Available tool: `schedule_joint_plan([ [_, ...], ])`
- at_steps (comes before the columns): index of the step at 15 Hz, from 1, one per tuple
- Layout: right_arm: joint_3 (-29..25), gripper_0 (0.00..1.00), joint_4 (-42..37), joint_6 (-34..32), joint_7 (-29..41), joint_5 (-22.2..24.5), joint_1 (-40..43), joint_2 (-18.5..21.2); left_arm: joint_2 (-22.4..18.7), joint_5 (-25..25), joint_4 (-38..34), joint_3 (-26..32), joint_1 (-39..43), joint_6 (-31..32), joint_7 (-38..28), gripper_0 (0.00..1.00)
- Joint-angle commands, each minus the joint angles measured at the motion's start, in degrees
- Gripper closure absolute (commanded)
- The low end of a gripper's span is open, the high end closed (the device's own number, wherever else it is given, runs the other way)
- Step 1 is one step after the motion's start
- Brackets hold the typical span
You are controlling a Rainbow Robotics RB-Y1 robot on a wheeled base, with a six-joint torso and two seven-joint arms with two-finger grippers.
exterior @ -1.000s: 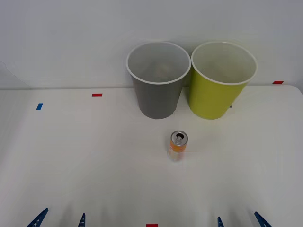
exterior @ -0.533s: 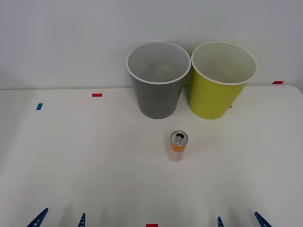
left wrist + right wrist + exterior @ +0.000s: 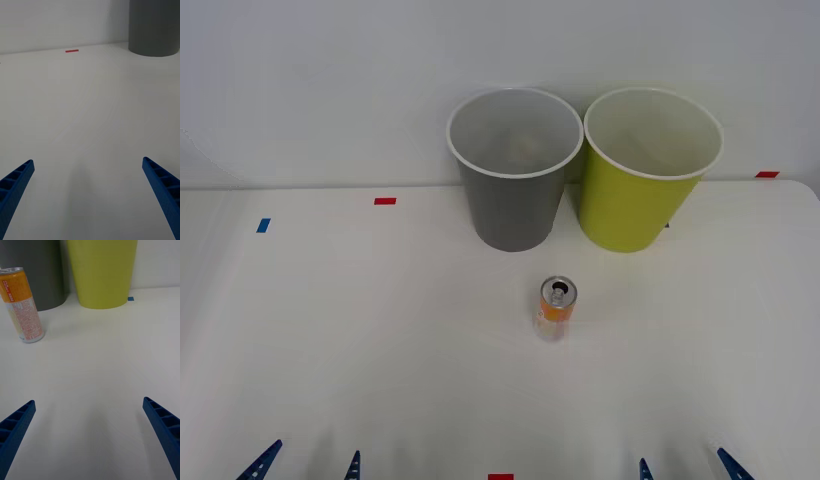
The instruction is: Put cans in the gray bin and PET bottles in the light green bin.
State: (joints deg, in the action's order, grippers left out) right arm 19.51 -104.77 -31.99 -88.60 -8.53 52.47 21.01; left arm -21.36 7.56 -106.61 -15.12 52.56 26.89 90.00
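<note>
— Where is the can [image 3: 556, 308] sitting?

— It is standing upright on the white bench [image 3: 360, 340], near the middle, just in front of the gray bin [image 3: 513, 170]. The light green bin [image 3: 648, 170] is standing right of the gray one, almost touching it.

— And the pincers?

— The left pincer [image 3: 305, 465] and the right pincer [image 3: 685, 466] are hovering at the near edge, fingers spread wide, gripping nothing, well apart from the can.

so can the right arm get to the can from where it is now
Probably yes. The right gripper sits at the table's near edge with fingers open, and bare tabletop lies between it and the upright can. The bins stand behind the can, not in the path.
</note>
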Motion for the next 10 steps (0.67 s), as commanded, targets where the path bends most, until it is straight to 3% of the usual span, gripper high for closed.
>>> schedule_joint_plan([
  [1, 0.0, 0.0, 0.0, 0.0, 0.0, 0.0, 0.0, 0.0, 0.0, 0.0, 0.0, 0.0, 0.0, 0.0, 0.0, 0.0],
  [10, 0.0, 0.0, 0.0, 0.0, 0.0, 0.0, 0.0, 0.0, 0.0, 0.0, 0.0, 0.0, 0.0, 0.0, 0.0, 0.0],
])
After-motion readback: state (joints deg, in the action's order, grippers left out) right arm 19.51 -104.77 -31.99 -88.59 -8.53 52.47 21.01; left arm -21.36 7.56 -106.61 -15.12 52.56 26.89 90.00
